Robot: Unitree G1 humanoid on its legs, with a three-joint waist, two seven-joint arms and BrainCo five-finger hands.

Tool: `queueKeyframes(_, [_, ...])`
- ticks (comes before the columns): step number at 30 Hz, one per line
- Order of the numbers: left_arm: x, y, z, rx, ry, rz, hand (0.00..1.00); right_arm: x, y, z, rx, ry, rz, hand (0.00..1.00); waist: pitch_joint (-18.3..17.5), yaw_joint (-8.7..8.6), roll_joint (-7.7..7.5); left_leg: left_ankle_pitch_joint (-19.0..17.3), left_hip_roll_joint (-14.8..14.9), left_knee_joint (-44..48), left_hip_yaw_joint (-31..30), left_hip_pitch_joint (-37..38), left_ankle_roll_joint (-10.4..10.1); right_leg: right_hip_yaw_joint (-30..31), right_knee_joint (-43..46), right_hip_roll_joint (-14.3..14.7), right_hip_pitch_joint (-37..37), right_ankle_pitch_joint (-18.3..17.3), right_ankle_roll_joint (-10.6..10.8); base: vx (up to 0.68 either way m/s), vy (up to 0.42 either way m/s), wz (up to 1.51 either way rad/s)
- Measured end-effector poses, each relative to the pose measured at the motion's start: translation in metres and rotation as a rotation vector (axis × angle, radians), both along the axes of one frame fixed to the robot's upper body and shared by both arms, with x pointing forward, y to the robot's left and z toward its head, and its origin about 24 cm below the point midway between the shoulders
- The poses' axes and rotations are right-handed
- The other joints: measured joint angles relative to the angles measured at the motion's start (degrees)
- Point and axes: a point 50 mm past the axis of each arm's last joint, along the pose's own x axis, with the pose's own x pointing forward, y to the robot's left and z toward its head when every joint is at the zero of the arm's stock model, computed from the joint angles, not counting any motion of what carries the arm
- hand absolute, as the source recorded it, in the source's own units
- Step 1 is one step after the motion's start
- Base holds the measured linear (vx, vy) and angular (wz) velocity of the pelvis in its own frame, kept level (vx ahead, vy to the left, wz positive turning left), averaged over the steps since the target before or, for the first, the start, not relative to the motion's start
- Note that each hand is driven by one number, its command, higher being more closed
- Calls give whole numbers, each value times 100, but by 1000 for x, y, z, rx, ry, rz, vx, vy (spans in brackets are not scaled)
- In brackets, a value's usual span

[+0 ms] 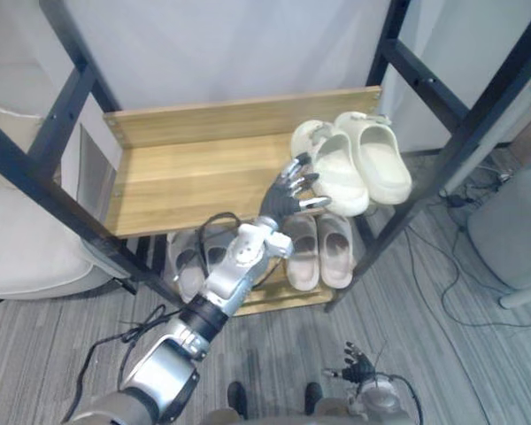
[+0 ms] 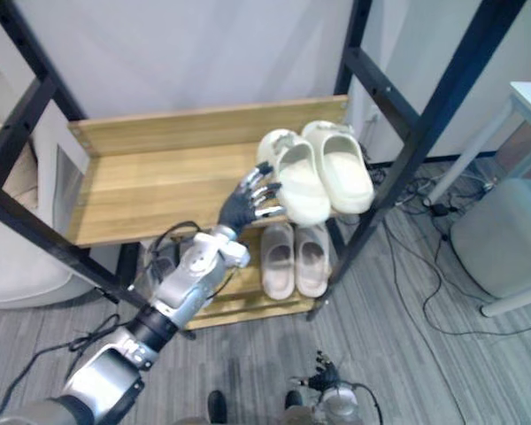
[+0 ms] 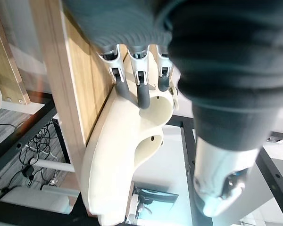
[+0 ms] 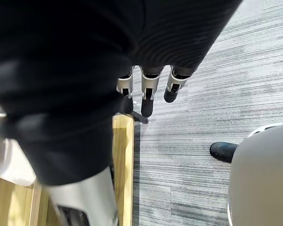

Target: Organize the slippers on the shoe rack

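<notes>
Upper shelf (image 1: 186, 177) of the shoe rack: pair of cream clogs (image 1: 379, 159) at its right end, with beige slippers (image 1: 320, 248) on the tier below. The left wrist view adds the contact. The left hand (image 1: 292, 190) has its fingers (image 3: 142, 94) extended and loose, tips apparently touching the nearer clog (image 3: 127, 155), which overhangs the shelf's front edge. Right hand (image 4: 148, 94): low over grey floor, fingers relaxed, holding nothing.

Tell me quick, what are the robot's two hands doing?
Left hand: open, touching the left cream slipper.
Right hand: open, holding nothing.
</notes>
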Motion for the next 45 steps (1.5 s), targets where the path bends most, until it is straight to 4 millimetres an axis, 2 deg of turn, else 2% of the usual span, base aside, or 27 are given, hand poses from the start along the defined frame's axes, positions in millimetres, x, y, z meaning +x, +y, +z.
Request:
queueKeyframes(10, [3,21,5,-10,-20,57,0,0,1,0,6,1,6,0,-1,6,0,-8,1,1,-12,0,-10,-7,-4,12,43,-1,1,0,0,0])
queueKeyframes(13, [-13,24,12,-76,-54,19,0,0,1,0,6,3,8,0,-6,27,-1,-8,-4,1,-42,30,-10,-30,-4,8,92,-7,8,-3,-1,5])
queueKeyframes(16, [-36,21,16,-128,-88,-69,0,-2,1,-1,6,14,15,0,-47,126,-2,-7,-7,2,-73,38,-8,-52,3,4,110,-11,12,-2,-1,5])
queueKeyframes(17, [-52,15,13,-135,-90,-137,0,-6,0,-2,4,25,15,0,-127,188,4,-6,-11,2,-102,37,-7,-71,12,-3,117,-21,22,-2,-1,5])
queueKeyframes(18, [-54,13,12,-136,-88,-149,0,-6,0,-3,4,27,15,0,-143,198,6,-6,-13,1,-109,38,-7,-76,16,-5,119,-23,24,-7,-1,9])
queueKeyframes(23, [-90,2,-9,-180,-8,-291,0,-13,-2,-5,2,50,34,0,-327,290,38,6,-61,0,-256,85,10,-223,56,-57,193,-86,66,-26,1,16])
queueKeyframes(27, [-114,3,-43,-175,125,-334,0,-16,-2,-7,-1,64,50,0,-402,328,48,15,-103,-1,-375,142,23,-299,231,-109,223,-222,82,-26,5,14])
queueKeyframes(28, [-125,6,-65,-165,222,-329,0,-18,-2,-9,-1,80,50,0,-444,361,45,15,-112,-1,-396,140,25,-316,230,-117,229,-233,91,-9,6,7])
queueKeyframes(29, [-127,7,-73,-158,252,-323,0,-18,-2,-9,-2,83,50,0,-450,380,43,16,-114,-1,-406,140,26,-322,231,-118,233,-237,93,-13,2,9])
queueKeyframes(31, [-134,13,-103,-104,370,-292,0,-19,-2,-10,-2,89,50,0,-458,431,34,22,-119,-1,-456,138,34,-354,236,-121,244,-254,96,-15,-4,10])
queueKeyframes(33, [-142,26,-142,6,510,-228,0,-21,-2,-11,-2,97,49,0,-464,494,22,24,-117,-1,-481,139,36,-374,244,-121,245,-271,97,-20,-8,6])
queueKeyframes(36, [-153,46,-184,174,648,-140,0,-21,-2,-13,-2,108,49,0,-464,535,-2,25,-120,0,-500,141,36,-396,297,-124,249,-273,99,5,-4,3])
queueKeyframes(40, [-169,77,-225,363,801,-26,0,-22,2,-14,9,114,47,0,-485,539,-92,26,-133,1,-508,155,36,-416,299,-127,268,-281,104,1,0,1])
queueKeyframes(45, [-193,120,-256,463,994,187,0,-22,10,-15,25,115,39,0,-444,543,-213,24,-141,1,-482,238,35,-385,308,-127,328,-291,96,-16,1,-2])
